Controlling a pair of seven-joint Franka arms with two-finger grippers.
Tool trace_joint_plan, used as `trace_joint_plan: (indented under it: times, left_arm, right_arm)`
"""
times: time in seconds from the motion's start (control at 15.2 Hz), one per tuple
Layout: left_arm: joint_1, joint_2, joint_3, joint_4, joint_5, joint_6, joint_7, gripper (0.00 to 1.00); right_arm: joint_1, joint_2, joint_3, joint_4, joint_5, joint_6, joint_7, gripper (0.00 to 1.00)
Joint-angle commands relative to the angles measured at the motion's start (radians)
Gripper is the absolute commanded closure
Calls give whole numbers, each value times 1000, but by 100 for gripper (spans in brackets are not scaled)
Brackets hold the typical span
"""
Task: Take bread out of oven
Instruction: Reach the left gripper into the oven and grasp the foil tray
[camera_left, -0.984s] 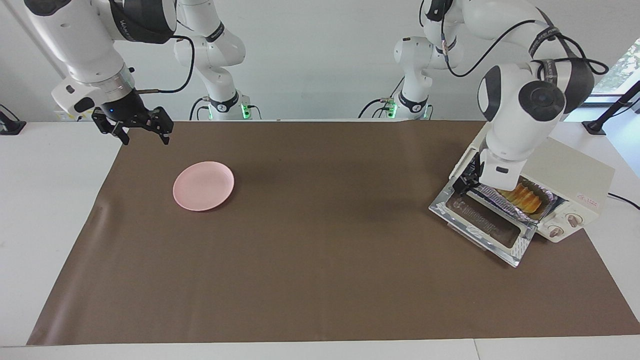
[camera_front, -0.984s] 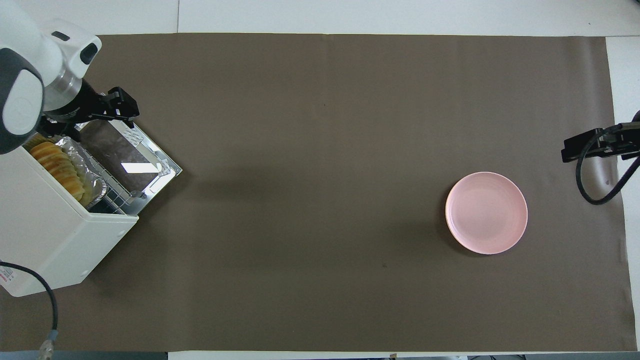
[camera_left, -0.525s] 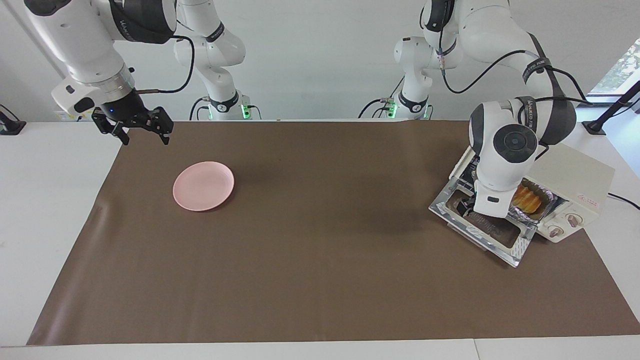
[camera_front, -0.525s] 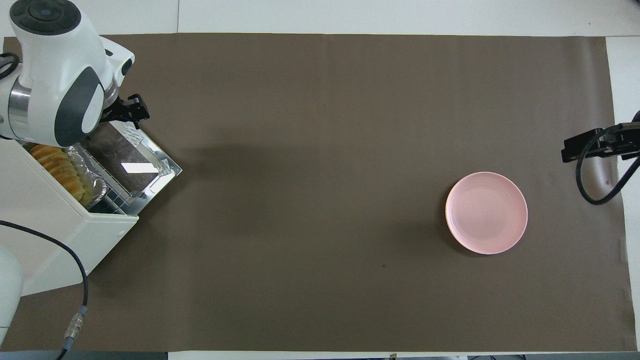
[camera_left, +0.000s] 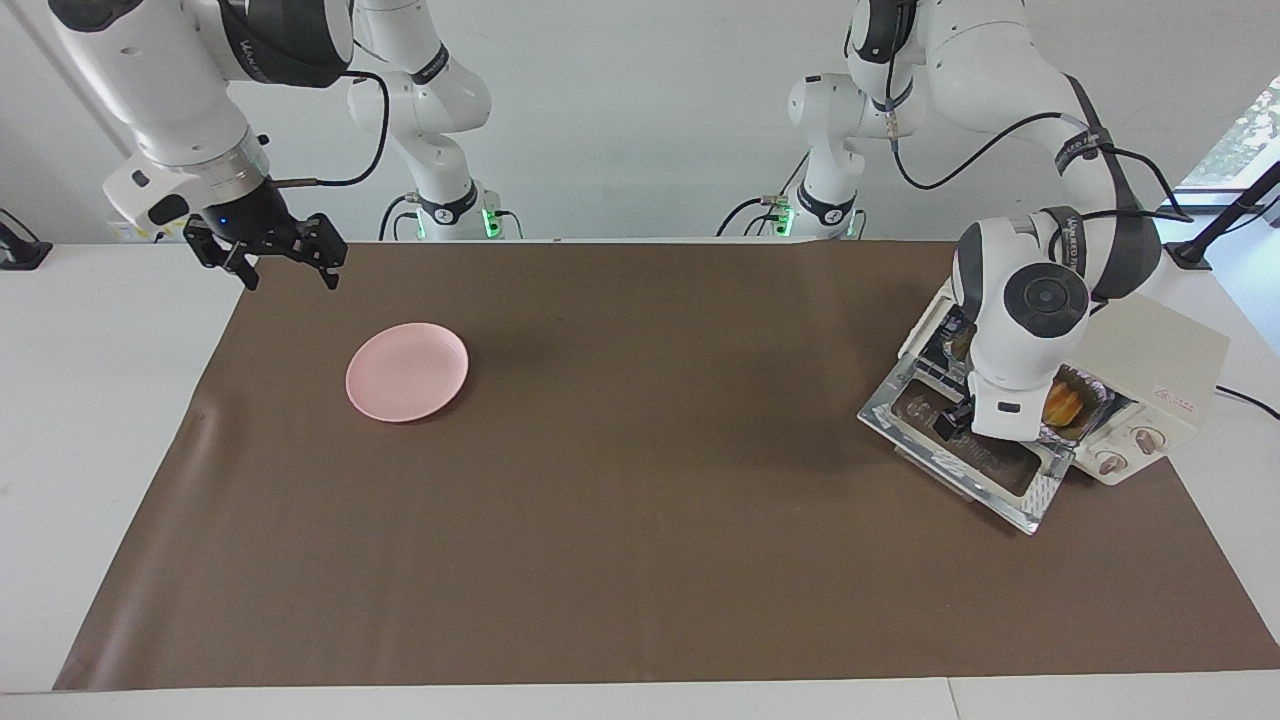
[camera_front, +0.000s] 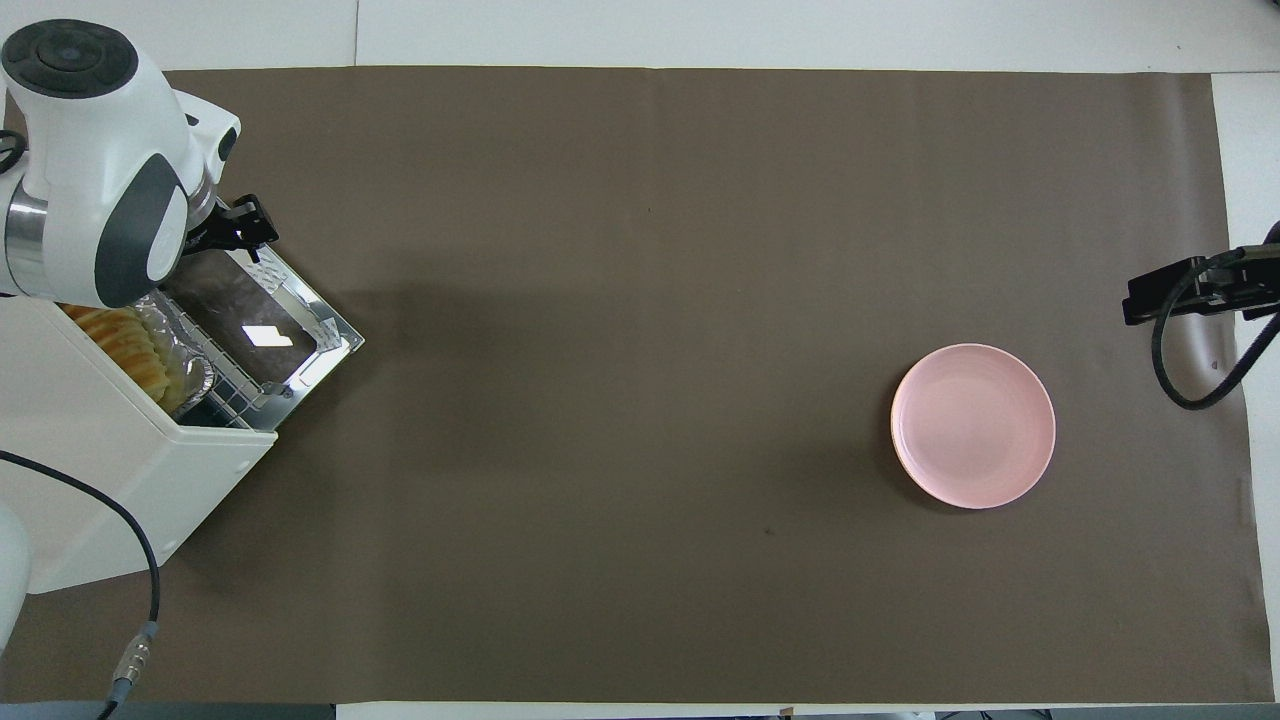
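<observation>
The cream-white oven stands at the left arm's end of the table, its glass door folded down flat. The golden bread lies in a crinkled foil tray on the rack inside; in the overhead view the bread is partly covered by my left arm. My left gripper hangs low over the open door in front of the tray, mostly hidden by its own wrist; it also shows in the overhead view. My right gripper waits open and empty over the mat's edge at the right arm's end.
A round pink plate lies on the brown mat toward the right arm's end, also in the overhead view. The oven's two knobs face away from the robots. A cable trails from the left arm beside the oven.
My left wrist has swung down and a little toward the oven's mouth, and now hides more of the bread. The right arm has not moved.
</observation>
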Motion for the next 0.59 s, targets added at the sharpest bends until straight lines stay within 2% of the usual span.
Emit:
trace_joint_plan:
  times: [0.0,0.33,0.52]
  left_arm:
    - [21,-48,1,-68,23,45,-22,0]
    - [36,-53,-1,-78,23,55,-23,0]
    - [54,-70,-1,-123,23,82,-31,0]
  right_arm:
    - [-7,-13,-1,-8,19,-14,-29,0]
    - [-7,-13,-1,-9,19,-14,-29,0]
    - [-7,-13,-1,-8,19,-14,-29,0]
